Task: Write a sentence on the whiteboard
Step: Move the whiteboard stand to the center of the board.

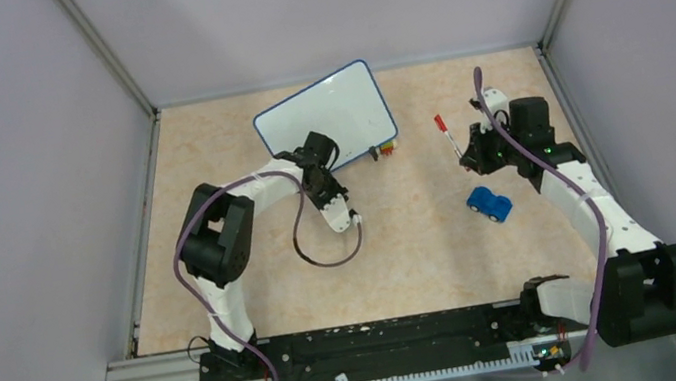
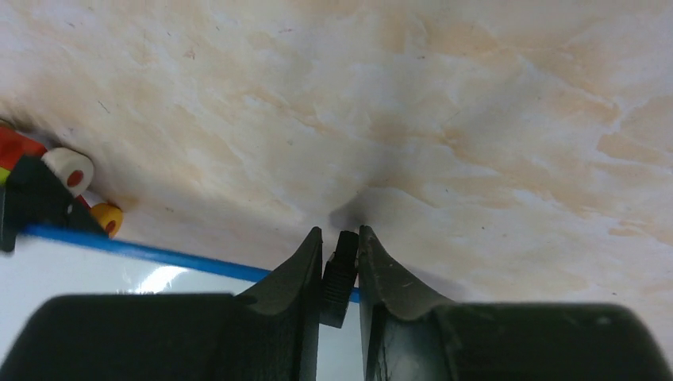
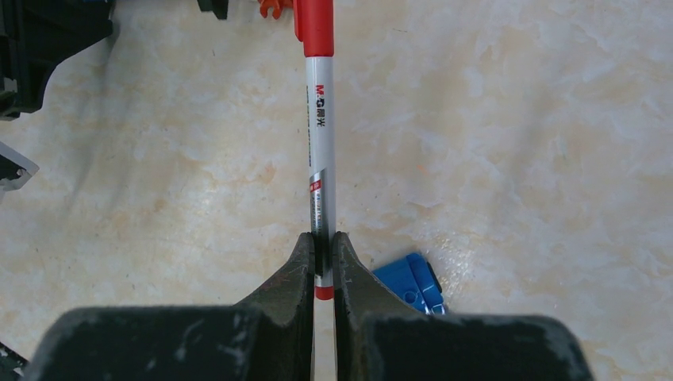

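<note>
Two arms share the job. The right gripper point(image 3: 324, 238) squeezes tight on the red marker point(image 3: 319, 119). In the top view its long body points to 11 o'clock. The whiteboard point(image 1: 327, 111) lies at 10 o'clock from it. The left gripper point(image 2: 340, 232) is nearer and pinches the board's small black foot point(image 2: 338, 278).

One white rectangular board with a blue rim point(image 1: 327, 111) is being counted at twelve o'clock on the beige tabletop point(image 1: 407, 271). One silver marker pen with a red cap point(image 3: 319, 119) is being counted at two o'clock, and one blue toy car point(image 1: 489, 203) at three. Two grippers are being counted: left gripper point(image 2: 340, 234), right gripper point(image 3: 324, 238). The small coloured toy pieces point(image 1: 386, 149) by the board are being left untallied, as they are too small to separate.
</note>
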`<control>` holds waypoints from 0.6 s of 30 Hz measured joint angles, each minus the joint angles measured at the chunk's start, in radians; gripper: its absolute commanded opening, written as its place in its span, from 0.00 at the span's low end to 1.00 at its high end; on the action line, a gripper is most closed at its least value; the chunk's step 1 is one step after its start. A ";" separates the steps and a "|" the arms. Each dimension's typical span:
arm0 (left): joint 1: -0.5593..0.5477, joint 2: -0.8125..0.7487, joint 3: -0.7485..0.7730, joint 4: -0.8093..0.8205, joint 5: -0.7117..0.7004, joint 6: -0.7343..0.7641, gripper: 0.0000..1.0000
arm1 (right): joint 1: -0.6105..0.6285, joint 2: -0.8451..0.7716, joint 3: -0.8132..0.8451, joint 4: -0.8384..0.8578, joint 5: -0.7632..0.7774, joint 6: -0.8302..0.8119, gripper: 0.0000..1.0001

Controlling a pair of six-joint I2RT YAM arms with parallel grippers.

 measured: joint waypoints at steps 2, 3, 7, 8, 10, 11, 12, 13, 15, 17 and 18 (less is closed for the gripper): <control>-0.014 0.000 0.000 0.004 -0.016 0.000 0.18 | -0.004 0.000 0.000 0.000 -0.002 0.000 0.00; -0.023 0.000 0.000 0.003 -0.021 0.000 0.17 | -0.005 0.000 0.000 0.000 -0.002 0.000 0.00; -0.052 0.000 0.000 -0.010 -0.044 -0.003 0.11 | -0.008 -0.004 0.000 0.000 -0.003 0.000 0.00; -0.060 0.000 0.000 -0.016 -0.049 -0.004 0.09 | -0.009 -0.006 0.000 0.000 -0.005 0.000 0.00; -0.081 0.000 0.003 -0.035 -0.063 -0.004 0.07 | -0.012 -0.013 0.000 0.000 -0.005 0.000 0.00; -0.092 0.000 0.005 -0.045 -0.069 -0.004 0.05 | -0.013 -0.016 0.000 0.000 -0.006 0.000 0.00; -0.103 0.000 0.008 -0.059 -0.074 -0.005 0.03 | -0.013 -0.019 0.000 0.000 -0.008 0.000 0.00; -0.115 0.000 0.013 -0.073 -0.077 -0.005 0.02 | -0.014 -0.022 0.000 0.000 -0.010 0.000 0.00; -0.139 0.000 0.021 -0.102 -0.083 -0.008 0.00 | -0.018 -0.026 0.000 0.000 -0.014 0.000 0.00; -0.161 0.000 0.032 -0.137 -0.084 -0.008 0.00 | -0.020 -0.027 0.000 0.000 -0.017 0.000 0.00; -0.175 0.000 0.040 -0.163 -0.088 -0.009 0.00 | -0.021 -0.027 0.000 0.000 -0.018 0.000 0.00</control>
